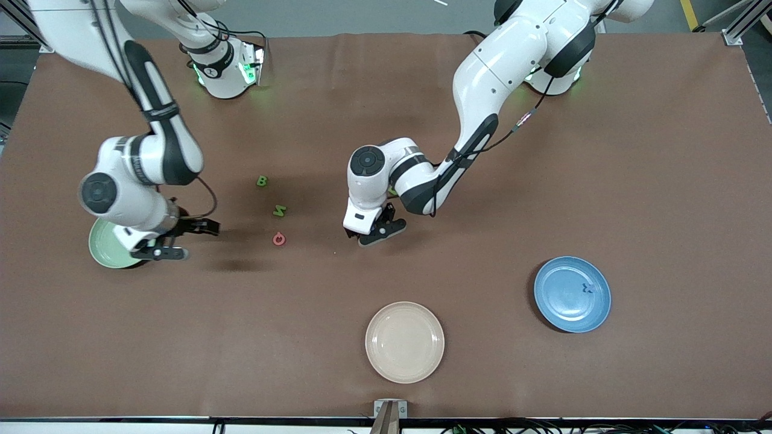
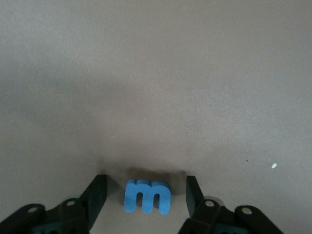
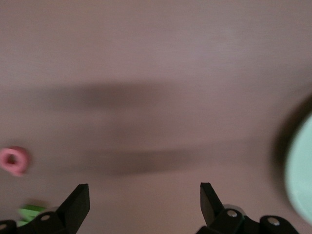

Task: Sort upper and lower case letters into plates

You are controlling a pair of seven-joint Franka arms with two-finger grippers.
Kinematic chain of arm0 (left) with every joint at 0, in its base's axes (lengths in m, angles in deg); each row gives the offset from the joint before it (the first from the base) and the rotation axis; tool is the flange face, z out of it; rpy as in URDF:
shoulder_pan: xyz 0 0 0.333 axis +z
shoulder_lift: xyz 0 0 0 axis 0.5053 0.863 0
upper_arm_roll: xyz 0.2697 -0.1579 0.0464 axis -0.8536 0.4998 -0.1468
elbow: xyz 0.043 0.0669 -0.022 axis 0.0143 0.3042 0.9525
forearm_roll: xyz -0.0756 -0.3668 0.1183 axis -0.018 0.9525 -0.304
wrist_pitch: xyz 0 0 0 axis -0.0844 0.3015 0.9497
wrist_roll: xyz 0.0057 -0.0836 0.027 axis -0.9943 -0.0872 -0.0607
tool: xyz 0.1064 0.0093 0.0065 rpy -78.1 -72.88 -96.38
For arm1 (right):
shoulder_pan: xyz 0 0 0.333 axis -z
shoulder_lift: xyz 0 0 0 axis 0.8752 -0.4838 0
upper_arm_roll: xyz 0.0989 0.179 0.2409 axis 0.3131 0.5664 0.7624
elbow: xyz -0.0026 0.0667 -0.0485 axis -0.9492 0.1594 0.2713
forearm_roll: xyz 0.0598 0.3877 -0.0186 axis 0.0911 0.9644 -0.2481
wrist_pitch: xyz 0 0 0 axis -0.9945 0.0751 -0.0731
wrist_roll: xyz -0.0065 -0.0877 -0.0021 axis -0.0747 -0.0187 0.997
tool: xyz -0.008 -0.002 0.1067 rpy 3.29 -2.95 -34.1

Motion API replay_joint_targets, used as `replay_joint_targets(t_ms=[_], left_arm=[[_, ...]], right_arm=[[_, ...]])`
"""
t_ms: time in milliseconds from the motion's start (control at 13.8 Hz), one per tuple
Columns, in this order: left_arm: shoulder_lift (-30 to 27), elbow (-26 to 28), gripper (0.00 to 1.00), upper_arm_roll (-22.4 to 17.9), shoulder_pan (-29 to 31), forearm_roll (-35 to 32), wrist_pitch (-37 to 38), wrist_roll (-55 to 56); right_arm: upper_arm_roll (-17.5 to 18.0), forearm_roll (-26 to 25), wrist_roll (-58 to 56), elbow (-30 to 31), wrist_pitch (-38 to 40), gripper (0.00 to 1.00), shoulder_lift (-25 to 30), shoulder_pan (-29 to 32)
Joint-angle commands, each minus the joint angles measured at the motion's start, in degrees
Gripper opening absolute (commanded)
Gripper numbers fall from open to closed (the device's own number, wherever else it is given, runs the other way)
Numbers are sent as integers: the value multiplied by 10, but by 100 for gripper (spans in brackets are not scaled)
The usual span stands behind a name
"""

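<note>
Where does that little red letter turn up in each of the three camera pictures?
Front view: the red letter lies on the table, nearer the camera than two green letters.
Left wrist view: not in it.
Right wrist view: it shows at the edge.
Shared landmark: the pale green plate, also at the right wrist view's edge.

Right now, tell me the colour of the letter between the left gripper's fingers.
Blue: the lowercase letter m, seen best in the left wrist view.

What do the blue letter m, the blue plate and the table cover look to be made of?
Blue letter m: probably foam or soft plastic, matte; thick body, rounded edges, no shine.
Blue plate: ceramic or hard plastic, smooth with a faint sheen and a raised rim.
Table cover: likely brown fabric or felt, matte, creased along the robots' edge.
</note>
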Motion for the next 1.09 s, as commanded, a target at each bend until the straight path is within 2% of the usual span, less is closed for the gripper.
replay_joint_targets(t_ms=[0, 145, 363, 435, 508, 653, 871, 1016], left_arm=[[8, -17, 67, -9, -14, 7, 3, 17], [7, -15, 61, -10, -19, 7, 8, 24], [10, -11, 39, -11, -18, 8, 9, 24], [11, -12, 28, -11, -17, 8, 9, 24], [11, -11, 16, -11, -17, 8, 9, 24], [4, -11, 1, -11, -12, 7, 12, 24], [-49, -7, 0, -12, 40, 1, 73, 11], [-96, 16, 0, -5, 95, 1, 102, -11]], right_arm=[[-7, 33, 77, -27, -11, 100, -26, -59], [-8, 72, 83, -34, -35, 100, -46, -98], [-8, 96, 89, -34, -107, 100, -86, -137], [-8, 95, 99, -34, -126, 100, -98, -140], [-8, 95, 100, -34, -140, 100, -108, -147], [-9, 89, 98, -34, -140, 100, -113, -148], [-10, 86, 95, -34, -139, 99, -119, -148], [-10, 86, 95, -34, -133, 84, -119, -148]])
